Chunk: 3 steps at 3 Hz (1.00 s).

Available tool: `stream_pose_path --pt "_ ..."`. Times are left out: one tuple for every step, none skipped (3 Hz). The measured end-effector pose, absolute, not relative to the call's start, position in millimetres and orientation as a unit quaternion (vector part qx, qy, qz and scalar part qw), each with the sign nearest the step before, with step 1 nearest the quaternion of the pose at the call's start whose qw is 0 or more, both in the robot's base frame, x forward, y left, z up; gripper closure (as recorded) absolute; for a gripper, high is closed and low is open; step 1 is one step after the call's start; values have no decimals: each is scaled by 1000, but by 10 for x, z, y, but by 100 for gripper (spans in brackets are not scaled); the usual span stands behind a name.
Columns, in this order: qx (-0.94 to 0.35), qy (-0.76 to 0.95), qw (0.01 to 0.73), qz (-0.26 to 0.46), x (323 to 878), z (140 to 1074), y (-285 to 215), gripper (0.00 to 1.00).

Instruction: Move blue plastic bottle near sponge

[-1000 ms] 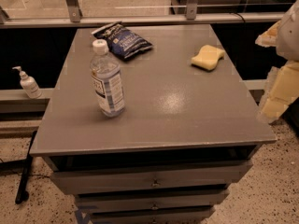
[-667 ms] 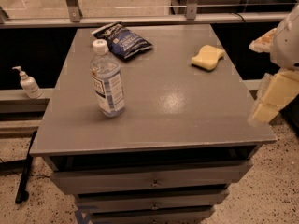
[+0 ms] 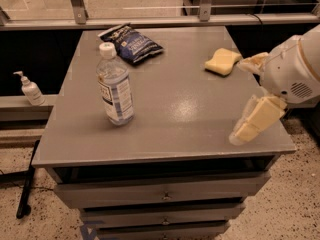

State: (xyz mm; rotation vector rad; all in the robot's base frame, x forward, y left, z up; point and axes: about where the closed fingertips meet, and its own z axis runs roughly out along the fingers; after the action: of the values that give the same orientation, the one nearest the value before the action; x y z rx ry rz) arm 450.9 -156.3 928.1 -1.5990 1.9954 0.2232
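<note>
The blue plastic bottle [image 3: 115, 85] stands upright on the left part of the grey table [image 3: 175, 129]; it is clear and bluish with a white cap and a white-and-blue label. The pale yellow sponge [image 3: 222, 61] lies on the table's far right. My gripper [image 3: 241, 100] comes in from the right edge, over the table's right side, just in front of the sponge and far to the right of the bottle. Its two cream fingers [image 3: 256, 118] are spread apart with nothing between them.
A dark blue snack bag [image 3: 131, 43] lies at the table's back, behind the bottle. A small white pump dispenser [image 3: 29, 89] stands on a low ledge to the left. A railing runs behind the table. Drawers sit under the tabletop.
My gripper has moved left from the right edge of the view to above the table's right side. The bottle, sponge and bag have not moved.
</note>
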Motion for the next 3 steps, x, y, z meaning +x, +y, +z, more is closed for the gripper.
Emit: stream_pose_path --pt "-587 724 332 145 4555 9180 -1200 0" --pt "-582 699 362 202 4538 9084 -799 0" --pt "-576 674 387 255 4536 9009 -400 0"
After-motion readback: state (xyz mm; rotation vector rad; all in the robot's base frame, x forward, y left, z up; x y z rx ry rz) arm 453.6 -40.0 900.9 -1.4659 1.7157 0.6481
